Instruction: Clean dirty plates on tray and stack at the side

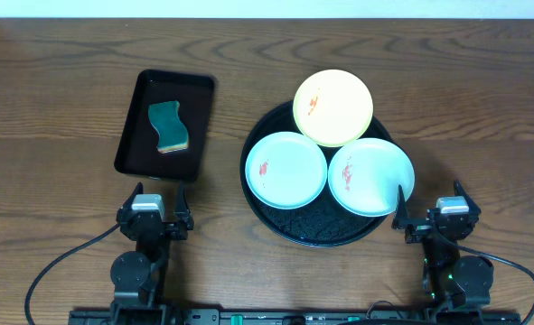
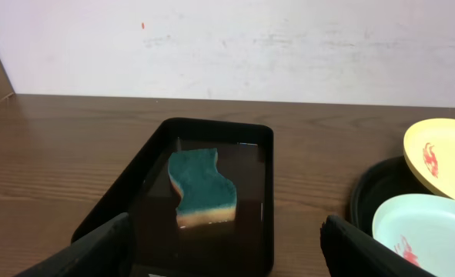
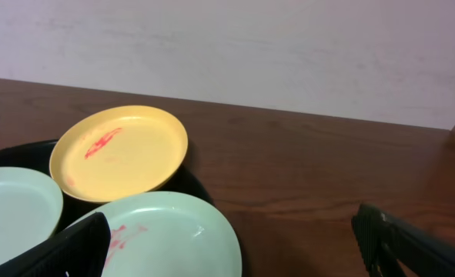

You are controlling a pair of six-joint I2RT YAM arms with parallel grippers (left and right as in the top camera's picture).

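Three plates sit on the round black tray point(image 1: 289, 233). The pale yellow plate point(image 1: 332, 107) is at the tray's far edge, one mint plate point(image 1: 285, 169) at the left, the other mint plate point(image 1: 370, 176) at the right. All three carry red smears. My left gripper point(image 1: 154, 209) is open and empty, near the front edge, just in front of the rectangular tray. My right gripper point(image 1: 429, 209) is open and empty, its left finger over the edge of the right mint plate point(image 3: 165, 231). The yellow plate point(image 3: 119, 150) shows in the right wrist view.
A small rectangular black tray point(image 1: 138, 135) at the left holds a teal-and-tan sponge point(image 1: 169, 126), also in the left wrist view point(image 2: 202, 185). The tabletop is brown wood. A white wall stands behind the table.
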